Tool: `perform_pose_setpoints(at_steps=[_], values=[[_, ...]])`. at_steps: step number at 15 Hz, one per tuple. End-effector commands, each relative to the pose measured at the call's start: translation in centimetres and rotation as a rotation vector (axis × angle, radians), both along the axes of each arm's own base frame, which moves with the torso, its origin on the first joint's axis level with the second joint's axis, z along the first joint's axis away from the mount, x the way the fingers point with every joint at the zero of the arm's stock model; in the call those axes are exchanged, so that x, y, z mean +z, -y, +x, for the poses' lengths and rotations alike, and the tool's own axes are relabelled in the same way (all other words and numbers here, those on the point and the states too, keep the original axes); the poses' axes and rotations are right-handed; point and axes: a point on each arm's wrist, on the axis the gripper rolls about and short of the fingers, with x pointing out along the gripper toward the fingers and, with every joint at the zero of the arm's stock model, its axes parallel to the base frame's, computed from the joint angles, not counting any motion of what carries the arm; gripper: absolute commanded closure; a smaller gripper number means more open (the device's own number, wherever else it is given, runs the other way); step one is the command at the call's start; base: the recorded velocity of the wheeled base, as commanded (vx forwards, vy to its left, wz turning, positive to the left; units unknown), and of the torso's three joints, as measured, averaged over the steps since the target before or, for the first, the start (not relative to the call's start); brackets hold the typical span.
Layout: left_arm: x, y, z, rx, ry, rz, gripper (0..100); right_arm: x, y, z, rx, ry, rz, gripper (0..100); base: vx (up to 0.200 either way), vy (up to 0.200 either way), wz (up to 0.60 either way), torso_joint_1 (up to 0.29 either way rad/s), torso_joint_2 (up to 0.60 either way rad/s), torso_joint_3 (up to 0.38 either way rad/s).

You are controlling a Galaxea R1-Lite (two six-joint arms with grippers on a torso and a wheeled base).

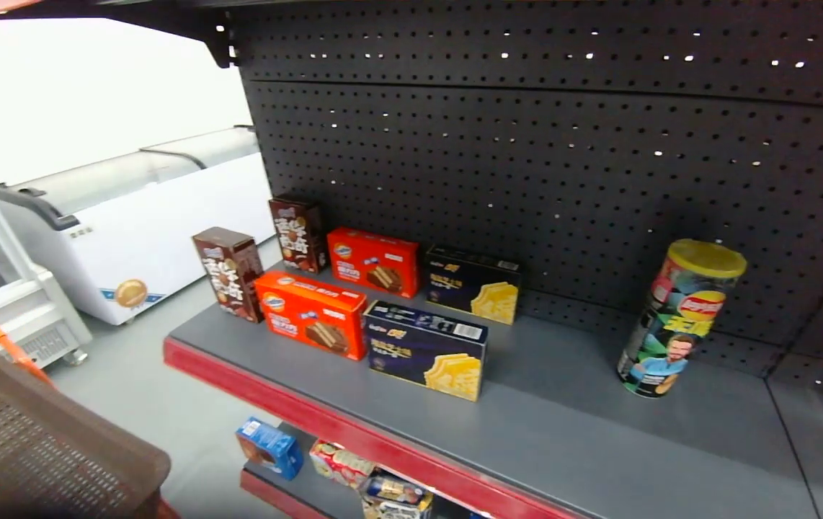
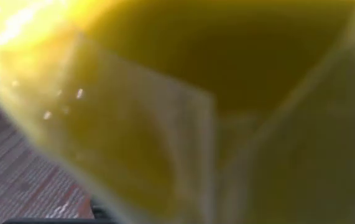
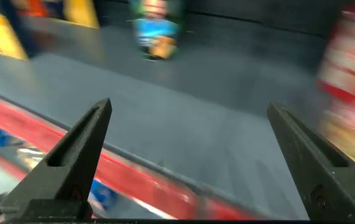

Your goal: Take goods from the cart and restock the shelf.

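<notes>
A grey shelf board (image 1: 599, 432) with a red front lip carries the goods. Two brown boxes (image 1: 230, 272), two orange boxes (image 1: 312, 313) and two dark blue boxes (image 1: 426, 349) stand in rows at its left. A chips can (image 1: 678, 321) with a yellow lid stands upright further right. My right gripper (image 3: 189, 118) hangs open over the shelf's front edge (image 3: 133, 174), nothing between its fingers (image 3: 90, 134), with the chips can (image 3: 155, 31) well beyond it. A yellow package (image 2: 183, 106) sits very close to the left wrist camera, over the cart's brown mesh (image 2: 15, 180).
The brown cart basket (image 1: 29, 447) with an orange handle stands at the lower left. A black pegboard (image 1: 563, 158) backs the shelf. A lower shelf holds small packs (image 1: 271, 448). A blurred red item (image 3: 351, 68) stands at the shelf's right. A white freezer (image 1: 145, 231) lies beyond.
</notes>
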Motion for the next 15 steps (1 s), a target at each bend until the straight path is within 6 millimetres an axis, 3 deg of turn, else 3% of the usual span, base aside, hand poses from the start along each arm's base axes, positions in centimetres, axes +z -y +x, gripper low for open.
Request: perform_pose_setpoints(at_steps=[1, 7, 15], values=[[-0.05, 0.03, 0.07, -0.01, -0.006, -0.002, 100, 0.0, 0.0, 0.0, 0.001, 0.0, -0.001, 0, 0.0, 0.0, -0.6, 0.007, 0.0, 0.007], [-0.28, 0.04, 0.08, -0.017, -0.012, -0.002, 100, 0.0, 0.0, 0.0, 0.001, 0.0, 0.0, 0, 0.0, 0.0, -0.6, 0.002, 0.0, 0.005], [-0.66, 0.05, -0.22, -0.029, 0.0, -0.003, 100, 0.0, 0.0, 0.0, 0.001, 0.0, -0.001, 0, 0.0, 0.0, 0.0, 0.0, 0.0, 0.0]])
